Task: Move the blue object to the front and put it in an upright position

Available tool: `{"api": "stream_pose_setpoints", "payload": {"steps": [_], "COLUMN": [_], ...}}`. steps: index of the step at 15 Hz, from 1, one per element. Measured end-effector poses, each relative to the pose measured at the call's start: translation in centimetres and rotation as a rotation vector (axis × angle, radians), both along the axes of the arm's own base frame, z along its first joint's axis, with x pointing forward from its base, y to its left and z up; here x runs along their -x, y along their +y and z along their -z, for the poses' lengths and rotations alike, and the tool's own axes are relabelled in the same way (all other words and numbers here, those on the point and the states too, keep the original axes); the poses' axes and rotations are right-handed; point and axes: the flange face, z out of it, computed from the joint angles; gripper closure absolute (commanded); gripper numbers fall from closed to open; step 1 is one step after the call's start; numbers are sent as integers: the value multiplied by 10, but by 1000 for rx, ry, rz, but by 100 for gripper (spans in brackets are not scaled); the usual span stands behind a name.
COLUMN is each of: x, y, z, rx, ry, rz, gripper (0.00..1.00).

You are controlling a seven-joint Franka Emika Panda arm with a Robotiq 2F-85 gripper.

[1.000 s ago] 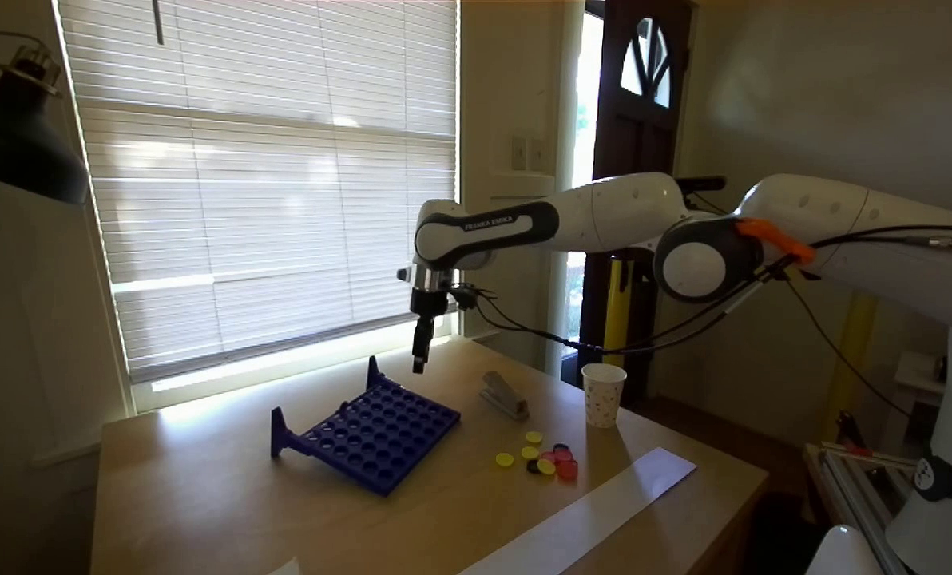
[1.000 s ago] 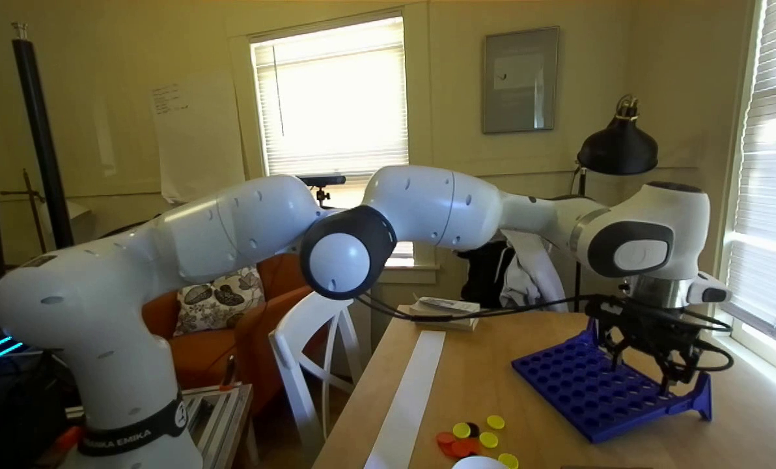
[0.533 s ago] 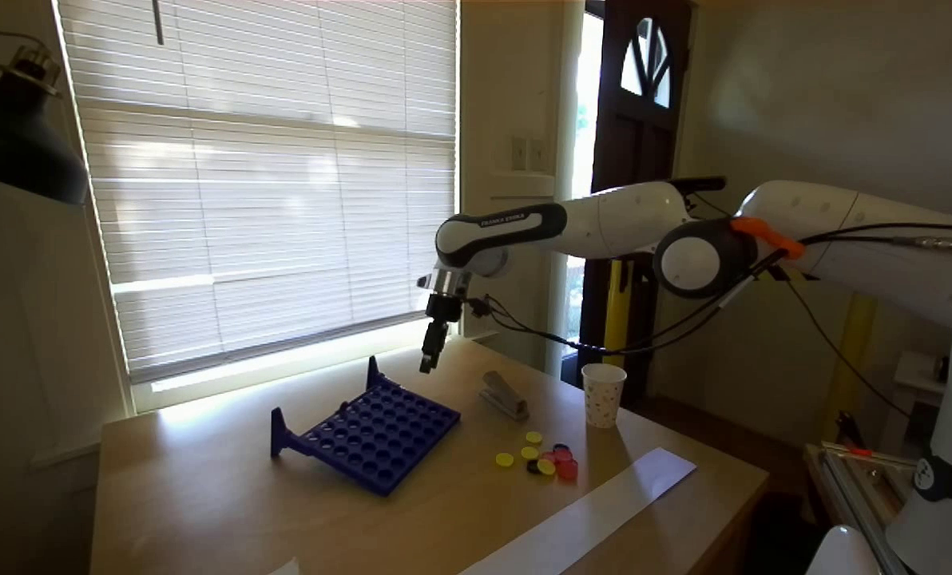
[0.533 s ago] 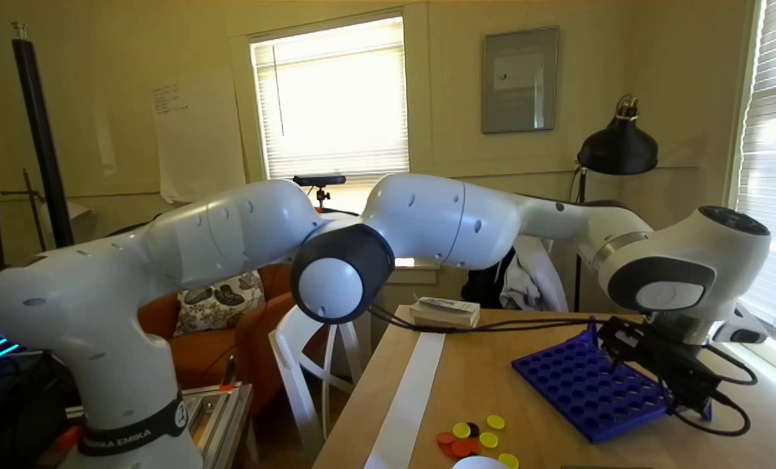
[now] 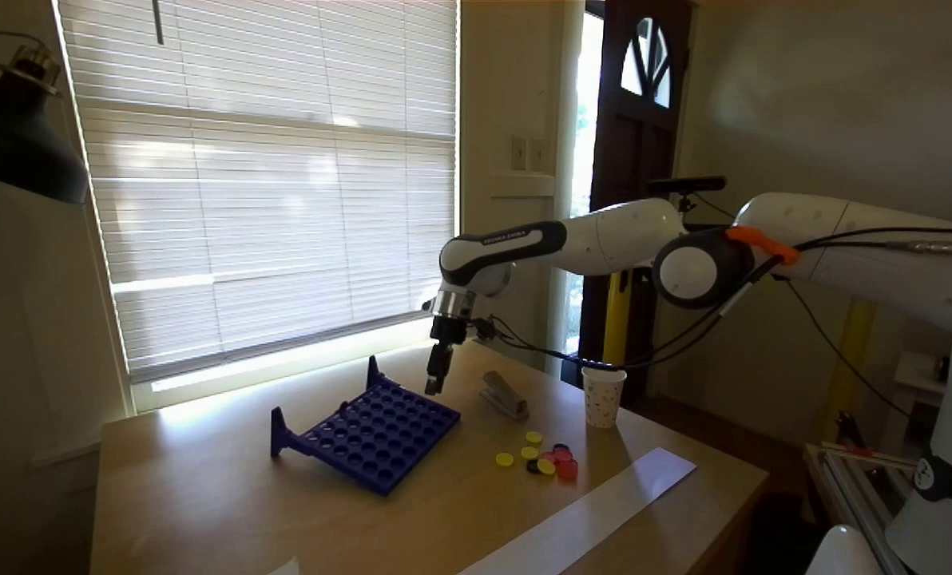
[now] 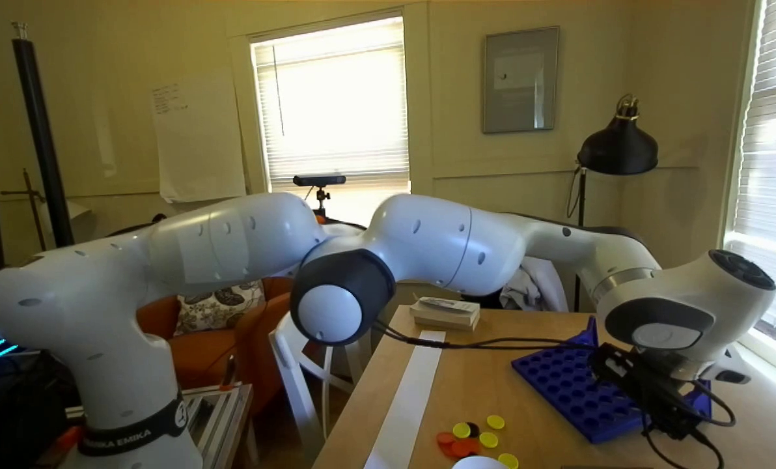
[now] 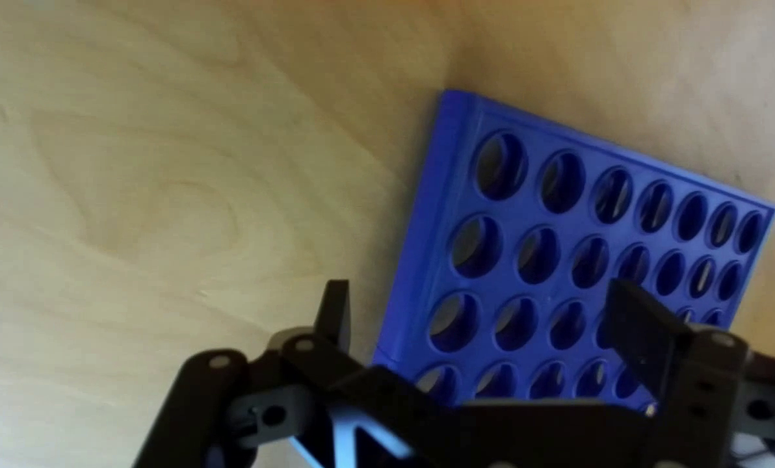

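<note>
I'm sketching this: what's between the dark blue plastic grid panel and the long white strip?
Small round yellow, red and black plastic-looking discs, in both exterior views.

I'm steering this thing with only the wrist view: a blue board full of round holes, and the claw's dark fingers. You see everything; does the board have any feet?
Observer: Yes, the blue board has two feet, both on the side facing the nearest window.
Visitor: Anything close enough to bump?
Observer: Possibly a stapler, lying beside the board without touching it.
Visitor: And something I could tip over?
Observer: Perhaps the patterned cup, standing upright farther from the board than the stapler.
</note>
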Motion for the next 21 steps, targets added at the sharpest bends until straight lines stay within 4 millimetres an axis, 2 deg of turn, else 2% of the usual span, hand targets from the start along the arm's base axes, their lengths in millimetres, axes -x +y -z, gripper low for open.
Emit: {"api": "stream_pose_setpoints", "payload": {"steps": [4, 9, 21], "x": [2, 1, -3], "y": [6, 14, 13], "z": [13, 19, 29], "rx": [-28, -61, -123], "ry": [10, 3, -13], "rz": [0, 3, 100], "gripper": [0, 0, 0]}}
